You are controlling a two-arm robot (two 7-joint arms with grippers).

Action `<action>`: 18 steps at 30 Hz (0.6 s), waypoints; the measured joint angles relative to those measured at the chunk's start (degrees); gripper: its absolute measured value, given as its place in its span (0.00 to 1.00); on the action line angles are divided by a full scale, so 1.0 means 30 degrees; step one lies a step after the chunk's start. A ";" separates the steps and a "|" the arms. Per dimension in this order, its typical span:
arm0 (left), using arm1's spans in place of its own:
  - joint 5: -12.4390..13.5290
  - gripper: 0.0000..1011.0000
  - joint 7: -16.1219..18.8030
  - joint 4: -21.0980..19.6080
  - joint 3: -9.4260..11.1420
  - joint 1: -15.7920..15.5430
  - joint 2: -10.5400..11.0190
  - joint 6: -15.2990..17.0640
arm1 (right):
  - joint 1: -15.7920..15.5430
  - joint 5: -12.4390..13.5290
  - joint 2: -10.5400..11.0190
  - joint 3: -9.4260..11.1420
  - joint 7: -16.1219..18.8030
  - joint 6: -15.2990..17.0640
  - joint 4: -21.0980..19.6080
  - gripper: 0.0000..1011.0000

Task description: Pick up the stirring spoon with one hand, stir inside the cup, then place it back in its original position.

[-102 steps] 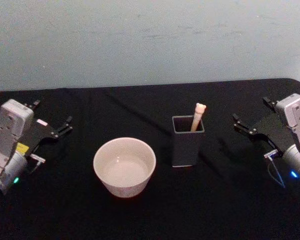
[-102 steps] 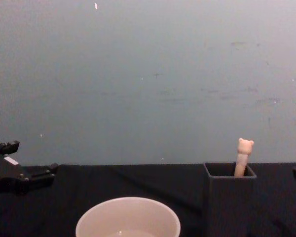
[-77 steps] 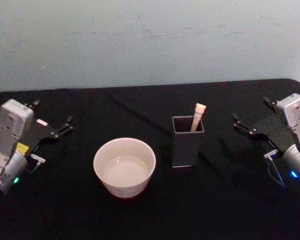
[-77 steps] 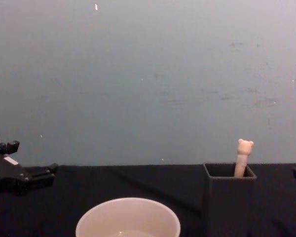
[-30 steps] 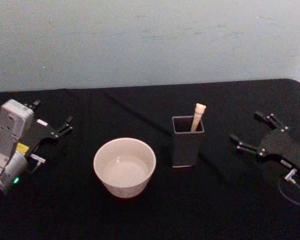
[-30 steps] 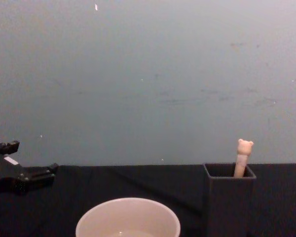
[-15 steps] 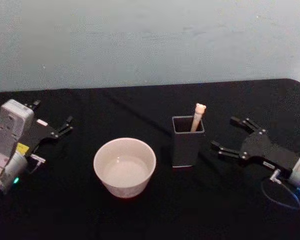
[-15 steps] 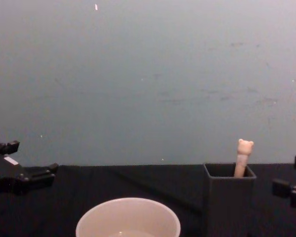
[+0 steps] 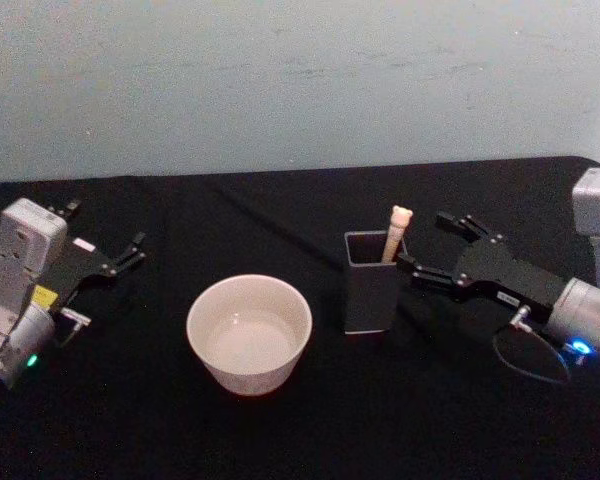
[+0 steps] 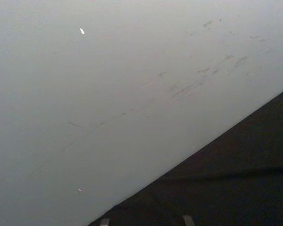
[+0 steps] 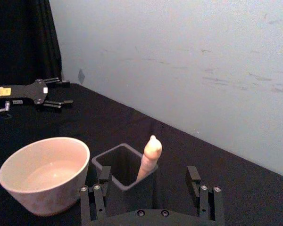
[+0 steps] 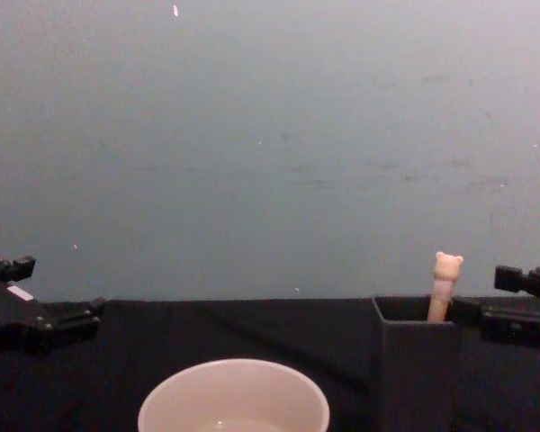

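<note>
The stirring spoon point(image 9: 395, 231) stands in the dark grey square holder point(image 9: 372, 290), its cream handle and bear head point(image 12: 447, 264) sticking above the rim. The wide cream-white cup point(image 9: 249, 333) sits on the table left of the holder. My right gripper point(image 9: 425, 241) is open just right of the holder at rim height, pointing at the spoon and not touching it. In the right wrist view the spoon point(image 11: 149, 157) and holder point(image 11: 105, 161) lie ahead between my open fingers point(image 11: 104, 175). My left gripper point(image 9: 105, 226) rests open at the far left.
A black cloth covers the table point(image 9: 280, 430). A pale blue-grey wall point(image 9: 300, 80) rises right behind its back edge. Open cloth lies between the cup and my left gripper point(image 12: 49, 290) and in front of the cup.
My right gripper has swung in from the table's right edge, moving left until its open fingers reach the holder's right side. The left arm, cup, holder and spoon have not moved.
</note>
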 joint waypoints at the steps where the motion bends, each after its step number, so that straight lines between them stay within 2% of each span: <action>1: 0.0000 0.99 0.0000 0.0001 0.0001 0.0000 0.0001 0.0000 | 0.0088 -0.0033 -0.0075 -0.0018 0.0029 0.0016 0.0080 0.99; 8: 0.0000 0.99 -0.0001 0.0000 0.0000 0.0000 0.0000 0.0000 | 0.0834 -0.0203 -0.0732 -0.0145 0.0168 0.0228 0.0783 0.99; 18: 0.0000 0.99 0.0000 0.0000 0.0001 0.0000 0.0000 0.0000 | 0.1559 -0.0230 -0.1284 -0.0309 0.0316 0.0547 0.1537 0.99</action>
